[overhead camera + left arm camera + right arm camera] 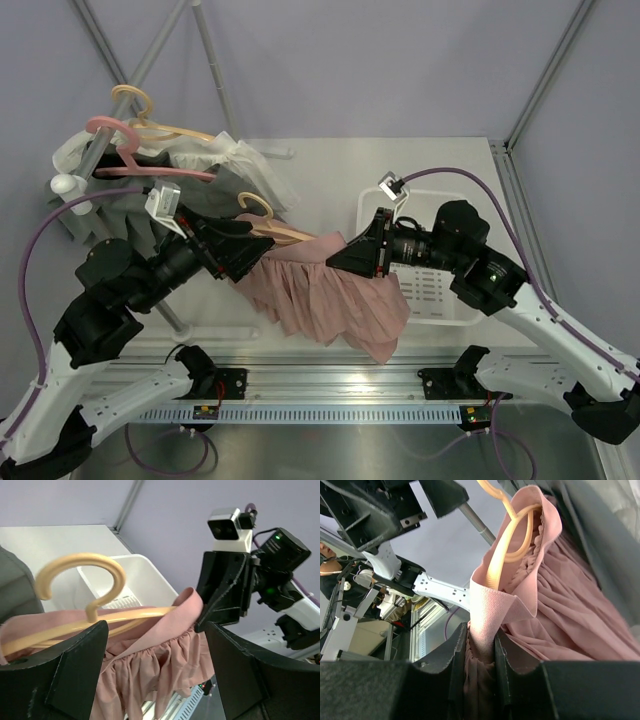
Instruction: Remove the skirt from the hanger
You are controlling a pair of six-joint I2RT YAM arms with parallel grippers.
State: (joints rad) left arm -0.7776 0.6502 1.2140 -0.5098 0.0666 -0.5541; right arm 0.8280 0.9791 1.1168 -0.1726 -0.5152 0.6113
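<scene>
The pink pleated skirt (330, 300) hangs from a tan plastic hanger (275, 228) held in the air between my two arms. My right gripper (345, 255) is shut on the skirt's waistband, which is folded up between its fingers in the right wrist view (480, 655). The hanger's end (502, 555) is tucked inside the waistband just above. My left gripper (250, 255) is at the hanger's hook end. In the left wrist view (157, 670) its jaws stand wide apart, with the skirt (165, 660) between them. The hanger (80, 562) runs across behind the left finger.
A clothes rack (120, 170) at the back left holds grey and white garments, a pink hanger (110, 130) and another tan one. A white plastic basket (440, 300) sits under my right arm. The skirt's hem hangs above the table's front rail.
</scene>
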